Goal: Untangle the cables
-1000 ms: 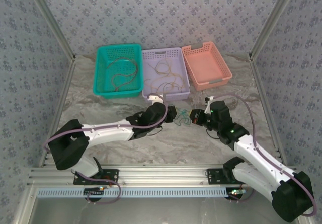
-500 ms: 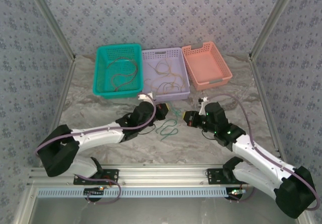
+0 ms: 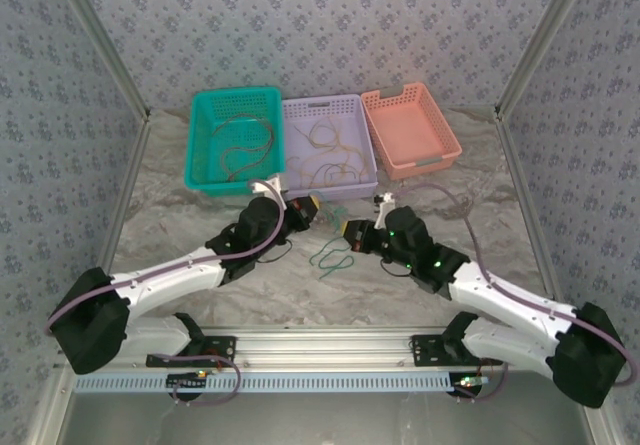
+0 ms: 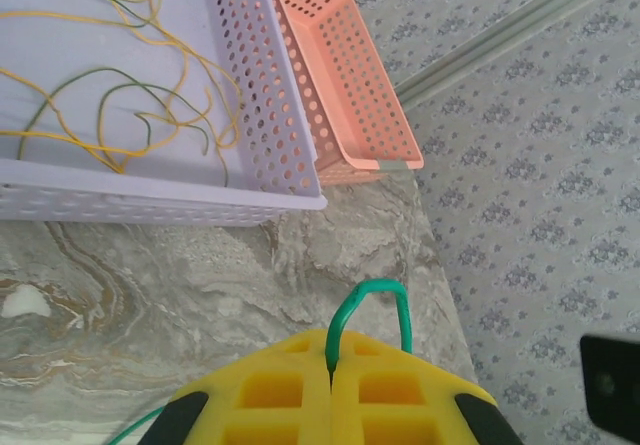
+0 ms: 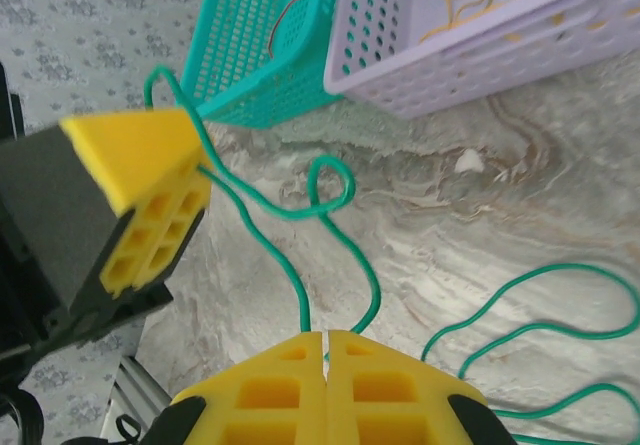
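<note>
Marbled grey-and-cream tabletop (image 3: 170, 215), bare between the arms but for loose green cable. Walls (image 3: 320, 25) on three sides are papered in a small grey floral print, with aluminium posts at the corners. A ribbed aluminium rail (image 3: 320, 345) runs along the near edge.

Three perforated baskets stand in a row just beyond both sets of jaws:
- teal basket (image 3: 235, 93), beyond and left of the left jaws, with brownish strands (image 3: 245, 145) inside
- lavender basket (image 3: 320, 102), straight beyond the left jaws, holding yellow and green strands (image 4: 110, 115) lying loose on its floor
- salmon basket (image 3: 395, 91), beyond and right of the right jaws

Left gripper (image 4: 330, 350): yellow pads pressed together with no gap. The green cable (image 5: 330, 180) is pinched in the seam, and a short arch of it stands up just ahead of the tips.

Right gripper (image 5: 326, 340): pads likewise closed flush, with the same green cable entering the seam. From there the cable rises in a small curl and runs across to the left jaws, which sit close by and slightly farther from the bases. Slack from the cable lies in loose loops on the table, on the near side of the right jaws.

Against a second ago: both grippers sit farther left and higher, the left one also nearer the baskets. The cable, then a tight bunch between the facing jaws, is now drawn out, with its loops spread on the marble.
</note>
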`<state>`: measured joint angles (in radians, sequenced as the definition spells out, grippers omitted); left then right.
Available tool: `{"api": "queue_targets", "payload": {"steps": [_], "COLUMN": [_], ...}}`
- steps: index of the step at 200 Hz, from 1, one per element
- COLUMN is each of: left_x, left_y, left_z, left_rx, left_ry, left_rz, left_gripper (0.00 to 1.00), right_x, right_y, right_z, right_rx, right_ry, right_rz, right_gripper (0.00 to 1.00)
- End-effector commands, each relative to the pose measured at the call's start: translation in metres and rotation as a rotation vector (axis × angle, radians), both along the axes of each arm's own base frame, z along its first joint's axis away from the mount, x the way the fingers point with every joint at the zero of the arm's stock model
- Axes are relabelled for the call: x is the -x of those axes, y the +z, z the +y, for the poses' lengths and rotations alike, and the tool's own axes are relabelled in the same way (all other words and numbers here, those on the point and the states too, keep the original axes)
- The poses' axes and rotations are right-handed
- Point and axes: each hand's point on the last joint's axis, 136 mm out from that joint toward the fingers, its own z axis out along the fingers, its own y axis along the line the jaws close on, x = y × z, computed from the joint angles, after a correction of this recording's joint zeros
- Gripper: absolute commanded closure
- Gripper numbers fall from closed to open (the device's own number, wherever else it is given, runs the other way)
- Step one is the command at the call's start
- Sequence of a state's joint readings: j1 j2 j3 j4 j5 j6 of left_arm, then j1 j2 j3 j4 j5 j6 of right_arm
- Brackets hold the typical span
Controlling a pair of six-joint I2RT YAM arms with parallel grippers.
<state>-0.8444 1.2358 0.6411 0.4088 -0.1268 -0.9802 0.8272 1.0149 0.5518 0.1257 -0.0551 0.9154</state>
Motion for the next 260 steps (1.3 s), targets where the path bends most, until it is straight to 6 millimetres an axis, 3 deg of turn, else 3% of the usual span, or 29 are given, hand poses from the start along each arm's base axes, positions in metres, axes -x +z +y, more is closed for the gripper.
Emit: {"api": "queue_targets", "payload": {"steps": [1,52,86,110,136,148,163,191,222,260], "left_x": [-0.012,-0.024,-0.028,-0.029,-0.028,-0.026,-0.021,-0.013,-0.001,0.010], "left_y": [0.060,0.100,0.125,0.128,0.134,0.137,0.140,0.143,0.152,0.145], "left_z": [0.008,0.033,0.027,0.022,0.028,0.030,0.027,0.025,0.019,0.003], "left_rx": [0.168,0.312,0.393,0.441,0.436,0.410,0.370,0.319,0.250,0.209], "left_ry": [0.050,0.086,0.034,0.003,-0.015,-0.042,-0.108,-0.235,-0.355,-0.488], "left_rz": [-0.124,-0.155,-0.167,-0.151,-0.152,-0.148,-0.136,-0.089,-0.027,0.091], "left_gripper": [1.00,1.00,1.00,1.00,1.00,1.00,1.00,1.00,1.00,1.00], "right_x": [0.009,0.009,0.007,0.001,0.001,0.003,0.008,0.024,0.023,0.028], "right_y": [-0.018,-0.032,-0.038,-0.034,-0.026,-0.015,0.013,0.071,0.098,0.135], "right_z": [0.011,0.009,0.036,0.060,0.068,0.057,0.036,0.002,-0.023,-0.021], "right_rx": [-0.025,-0.056,-0.085,-0.091,-0.083,-0.069,-0.062,-0.095,-0.127,-0.092], "right_ry": [-0.033,-0.158,-0.103,-0.055,-0.013,-0.020,-0.026,0.075,0.193,0.347], "right_rz": [0.060,0.109,0.147,0.153,0.128,0.075,-0.020,-0.233,-0.365,-0.594], "right_gripper": [1.00,1.00,1.00,1.00,0.82,0.71,0.61,0.52,0.51,0.54]}}
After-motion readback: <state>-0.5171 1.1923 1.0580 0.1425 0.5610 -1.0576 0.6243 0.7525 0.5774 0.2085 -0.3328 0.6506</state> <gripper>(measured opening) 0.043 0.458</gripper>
